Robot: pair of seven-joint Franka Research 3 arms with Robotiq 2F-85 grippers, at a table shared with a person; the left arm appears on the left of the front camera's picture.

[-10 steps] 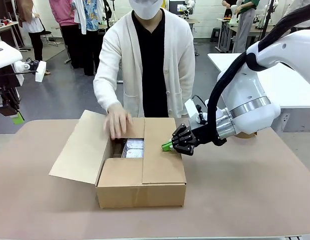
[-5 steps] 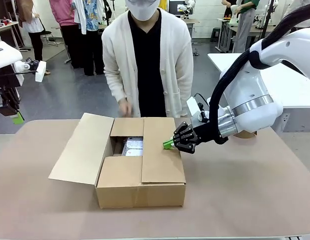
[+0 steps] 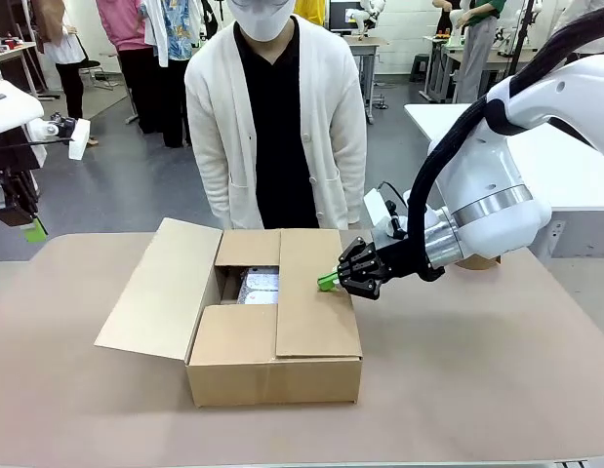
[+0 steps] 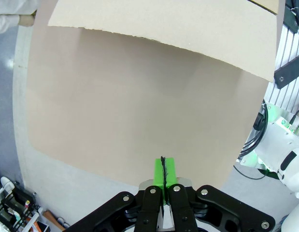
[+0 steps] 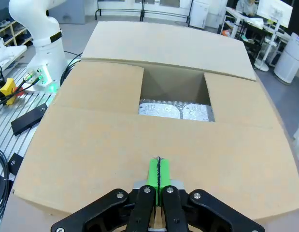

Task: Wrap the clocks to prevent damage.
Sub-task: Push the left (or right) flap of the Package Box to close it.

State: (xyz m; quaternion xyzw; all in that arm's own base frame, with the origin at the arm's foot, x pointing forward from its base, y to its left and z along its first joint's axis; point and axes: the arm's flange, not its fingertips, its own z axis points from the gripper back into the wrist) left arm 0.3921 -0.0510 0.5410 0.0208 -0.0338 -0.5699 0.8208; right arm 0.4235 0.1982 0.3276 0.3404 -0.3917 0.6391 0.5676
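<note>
Under both sets of jaws is the table (image 3: 477, 390), with the cardboard box (image 3: 272, 375) directly below the right jaws. Right jaws clenched and empty, green tips on or just skimming the box's right flap (image 3: 316, 292); can't confirm contact. Left jaws clenched on nothing, above bare table, with the outspread left flap (image 4: 163, 19) ahead of the tips. The clocks (image 5: 173, 110), a bubble-wrap bundle, sit inside the box, down in the gap ahead of the right tips. My read: wrapping is done and closing the box is in hand. Next, the left flap needs lifting from beneath its edge and folding over. Box is plain; the print under the wrap is too small to read.
</note>
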